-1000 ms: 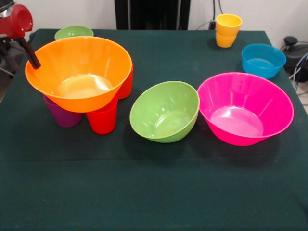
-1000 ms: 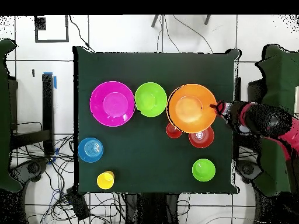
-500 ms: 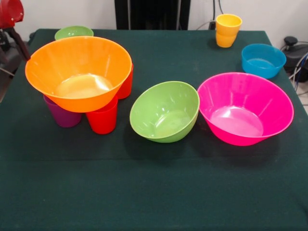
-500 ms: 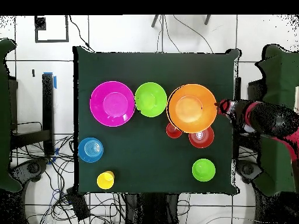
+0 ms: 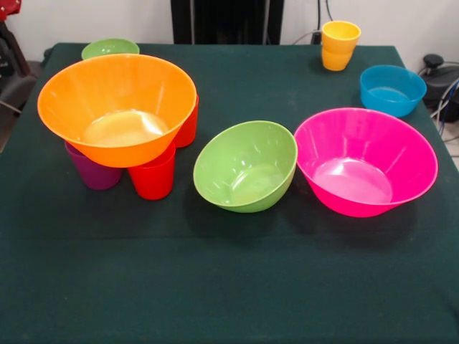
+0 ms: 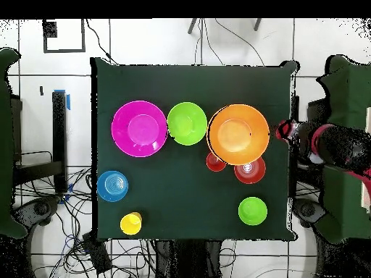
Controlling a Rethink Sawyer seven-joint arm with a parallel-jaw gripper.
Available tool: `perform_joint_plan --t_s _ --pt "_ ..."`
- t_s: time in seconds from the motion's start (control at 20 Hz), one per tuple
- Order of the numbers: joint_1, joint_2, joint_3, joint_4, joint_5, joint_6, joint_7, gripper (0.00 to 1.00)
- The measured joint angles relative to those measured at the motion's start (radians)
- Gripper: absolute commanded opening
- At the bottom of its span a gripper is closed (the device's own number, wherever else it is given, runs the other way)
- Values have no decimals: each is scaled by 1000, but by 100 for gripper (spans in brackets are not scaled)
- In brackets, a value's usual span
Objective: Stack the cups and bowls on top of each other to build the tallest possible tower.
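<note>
The large yellow-orange bowl point(image 5: 118, 107) rests upright on top of cups: a purple cup point(image 5: 93, 174), a red cup point(image 5: 153, 178) and another reddish cup point(image 5: 188, 125) behind. The light green bowl point(image 5: 247, 166) lies tilted on the cloth between it and the large pink bowl point(image 5: 366, 161). The small blue bowl point(image 5: 392, 89) and small green bowl point(image 5: 110, 47) stand apart. A yellow cup point(image 5: 340, 36) sits on an orange piece at the far edge. My gripper point(image 6: 282, 132) hangs just past the table's edge beside the orange bowl point(image 6: 238, 134), touching nothing; the front view shows only its red part point(image 5: 8, 7) and a dark finger.
The table has a dark green cloth point(image 5: 229, 287). Cables and a black device point(image 5: 434, 68) lie beside the table's right edge in the front view. A chair or stand point(image 6: 32, 170) stands off the table's side in the overhead view.
My gripper has drawn back from the orange bowl's rim, out past the table's edge. The bowl stays on the cups; nothing else has moved.
</note>
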Motion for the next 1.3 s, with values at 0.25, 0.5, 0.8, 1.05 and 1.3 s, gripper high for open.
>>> perform_joint_plan --t_s 0.25,0.5,0.8,1.05,1.3 --pt "2 -47 0 13 34 0 0 100" --pt "11 -107 -1 33 72 0 0 100" --pt "28 -162 -1 58 103 0 0 100" --pt "56 -214 -2 89 125 0 0 100" --pt "83 -253 -10 113 138 0 1 100"
